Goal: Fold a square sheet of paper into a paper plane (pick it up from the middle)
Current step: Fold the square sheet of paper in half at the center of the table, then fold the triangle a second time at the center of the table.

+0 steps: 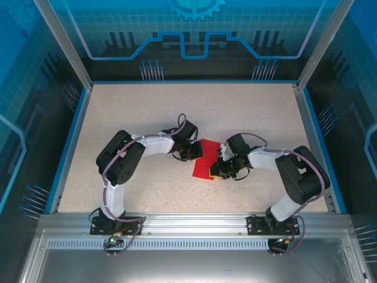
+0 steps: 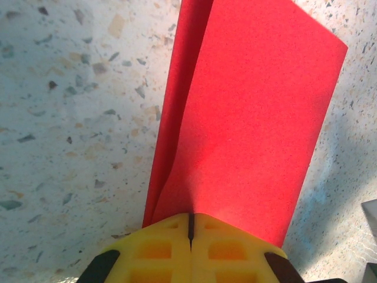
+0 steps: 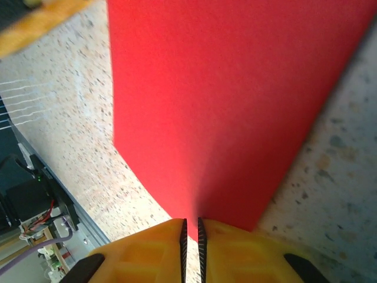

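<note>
The square sheet of paper (image 1: 205, 164) is bright red and sits mid-table between the two grippers. It is folded, with a narrow flap beside a broad panel. In the left wrist view the sheet (image 2: 247, 118) rises from the yellow fingers, and its crease comes down left of the slit of my left gripper (image 2: 190, 215), which is shut on it. From above, my left gripper (image 1: 196, 154) is at the sheet's left edge and my right gripper (image 1: 219, 167) at its right edge. My right gripper (image 3: 191, 221) has its jaws almost together, with the sheet's (image 3: 224, 106) near edge in the narrow slit.
The speckled tabletop (image 1: 147, 118) is bounded by blue rails and transparent walls. An aluminium rail (image 1: 188, 221) runs along the near edge, behind the arm bases. The right wrist view catches cables and electronics (image 3: 29, 206) at the table edge.
</note>
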`<state>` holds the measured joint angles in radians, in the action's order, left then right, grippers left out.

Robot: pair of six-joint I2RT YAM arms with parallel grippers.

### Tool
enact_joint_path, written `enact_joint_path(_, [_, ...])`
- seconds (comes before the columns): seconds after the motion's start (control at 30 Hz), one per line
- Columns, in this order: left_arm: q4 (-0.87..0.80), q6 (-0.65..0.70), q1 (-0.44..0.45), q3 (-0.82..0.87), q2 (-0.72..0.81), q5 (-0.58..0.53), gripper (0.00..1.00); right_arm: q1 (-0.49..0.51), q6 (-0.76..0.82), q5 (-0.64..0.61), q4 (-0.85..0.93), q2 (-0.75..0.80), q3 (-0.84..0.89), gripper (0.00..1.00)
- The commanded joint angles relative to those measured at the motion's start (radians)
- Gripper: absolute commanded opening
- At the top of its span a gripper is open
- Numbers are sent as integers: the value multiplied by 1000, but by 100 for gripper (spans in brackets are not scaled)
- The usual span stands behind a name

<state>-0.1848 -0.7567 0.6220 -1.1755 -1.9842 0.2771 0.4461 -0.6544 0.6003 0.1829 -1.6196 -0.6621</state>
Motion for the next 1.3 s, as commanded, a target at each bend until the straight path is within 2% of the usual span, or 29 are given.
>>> enact_joint_path(0.0, [-114,13,20,34,-82,-29,0,23,20,-4,-4,-14,16,16])
enact_joint_path(0.07, [-117,13,24,27,-81,-23,0,25,38,0,24,-23,12,16])
enact_joint_path(0.17, [-123,10,25,13,-72,-11,0,23,54,-72,112,-5,-4,16])
enact_joint_path(0.3, [-141,15,25,-5,-20,-17,0,17,57,-61,172,61,-32,16])
enact_joint_path(0.4, [-163,18,24,-42,12,-12,5,-11,43,-107,208,116,-45,16])
enact_joint_path(0.63, [-176,20,-19,-64,112,-4,30,-116,-47,-132,165,197,-19,23])
enact_joint_path(0.7, [-157,13,-49,-59,114,43,39,-118,-54,-144,167,192,-34,27])
enact_joint_path(0.8, [-142,15,-85,-64,86,108,44,-118,-76,-139,125,168,-40,33])
enact_joint_path(0.9, [-123,22,-99,-86,40,195,45,-117,-82,-102,112,120,-75,30])
enact_joint_path(0.97, [-122,20,-99,-99,15,202,46,-116,-82,-98,104,102,-94,26])
enact_joint_path(1.27, [-164,32,-98,-160,-47,194,47,-119,-77,-74,71,-18,-145,30])
